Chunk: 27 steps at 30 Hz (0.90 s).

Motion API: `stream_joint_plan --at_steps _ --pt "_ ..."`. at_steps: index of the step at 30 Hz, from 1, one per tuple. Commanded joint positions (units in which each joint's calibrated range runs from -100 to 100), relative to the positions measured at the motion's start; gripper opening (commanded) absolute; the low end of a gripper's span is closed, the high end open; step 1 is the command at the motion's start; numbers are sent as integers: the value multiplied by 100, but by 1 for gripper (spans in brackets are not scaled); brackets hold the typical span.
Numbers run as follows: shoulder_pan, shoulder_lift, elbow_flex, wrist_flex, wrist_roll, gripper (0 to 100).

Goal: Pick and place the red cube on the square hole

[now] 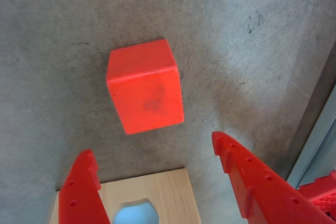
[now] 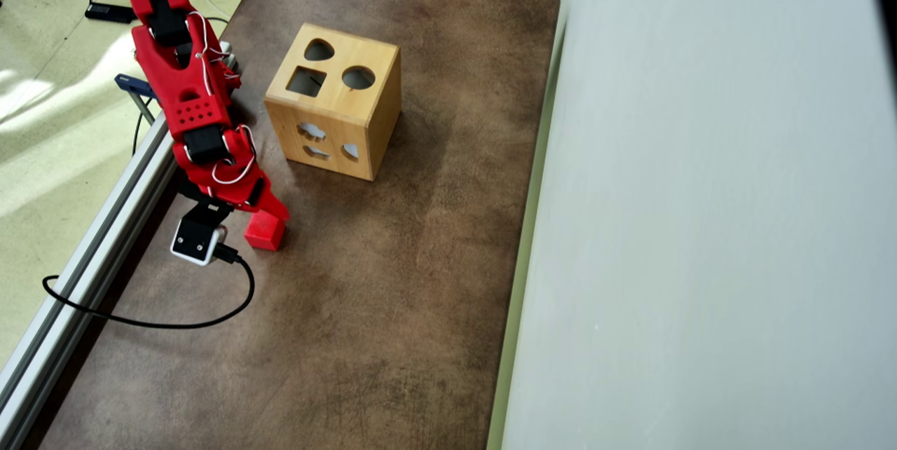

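Tool (image 1: 152, 156) spread wide, red cube (image 1: 145, 86) lying just beyond its fingertips

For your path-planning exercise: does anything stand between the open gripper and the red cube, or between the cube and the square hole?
Nothing visible but the box itself does. The gripper is open with bare table before the red cube. From cube to square hole on the wooden box, open table shows, then the box's upright side wall.

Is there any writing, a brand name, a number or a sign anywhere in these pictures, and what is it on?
None can be read in either view.
The red cube has only a dark smudge on its face, no letters.
The wooden box has cut-out shapes only: a square hole and others.
The red arm, its pincer and the small white camera show no legible label.
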Motion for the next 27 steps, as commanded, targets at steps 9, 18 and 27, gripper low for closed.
stream_joint_plan --at_steps 9,18,27 --pt "22 408 -172 -274 20 34" --pt "22 629 -181 -579 20 34" --pt "22 748 -163 -925 20 34"
